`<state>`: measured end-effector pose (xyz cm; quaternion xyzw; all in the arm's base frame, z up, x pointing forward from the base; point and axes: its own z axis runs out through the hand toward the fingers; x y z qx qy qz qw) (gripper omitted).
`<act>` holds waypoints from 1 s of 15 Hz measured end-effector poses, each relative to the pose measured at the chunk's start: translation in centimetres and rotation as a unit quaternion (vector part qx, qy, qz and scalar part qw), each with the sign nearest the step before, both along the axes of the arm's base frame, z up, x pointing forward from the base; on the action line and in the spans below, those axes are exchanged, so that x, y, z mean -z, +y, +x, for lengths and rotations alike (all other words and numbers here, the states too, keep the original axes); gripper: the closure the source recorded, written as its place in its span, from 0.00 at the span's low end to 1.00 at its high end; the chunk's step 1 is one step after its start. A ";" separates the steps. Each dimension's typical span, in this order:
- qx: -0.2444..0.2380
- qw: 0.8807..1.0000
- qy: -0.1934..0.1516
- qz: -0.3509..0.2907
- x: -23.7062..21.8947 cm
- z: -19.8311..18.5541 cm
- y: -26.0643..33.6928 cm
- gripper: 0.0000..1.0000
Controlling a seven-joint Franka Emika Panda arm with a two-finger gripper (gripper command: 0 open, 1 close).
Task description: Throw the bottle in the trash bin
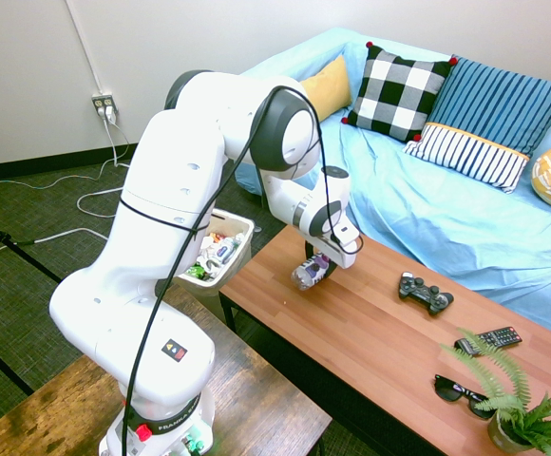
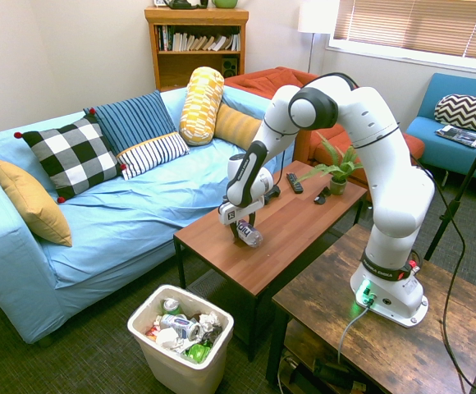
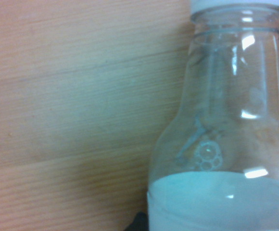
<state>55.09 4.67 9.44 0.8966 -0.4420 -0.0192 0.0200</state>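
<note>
Pointing straight down, the hand (image 2: 245, 231) sits right over the bottle (image 2: 249, 235), which lies on its side near the desk (image 2: 291, 217) corner closest to the trash bin (image 2: 213, 357). Its fingers straddle the bottle, but honestly I can't tell if they're pinching it or just loose around it. From the bottle in the first outside view, the bin's at about 9 o'clock on the floor, the game controller (image 1: 425, 293) around 3 o'clock, well apart.
</note>
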 end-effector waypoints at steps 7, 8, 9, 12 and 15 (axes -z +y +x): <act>-0.075 0.995 -0.037 -0.049 -9.7 -0.2 12.1 1.00; -0.093 0.993 -0.040 -0.060 -10.5 -1.1 16.2 1.00; -0.113 0.990 -0.042 -0.071 -10.9 -2.3 20.4 1.00; -0.165 0.981 -0.039 -0.099 -9.9 -6.7 31.6 1.00; -0.201 0.971 -0.029 -0.124 -6.1 -9.6 38.2 1.00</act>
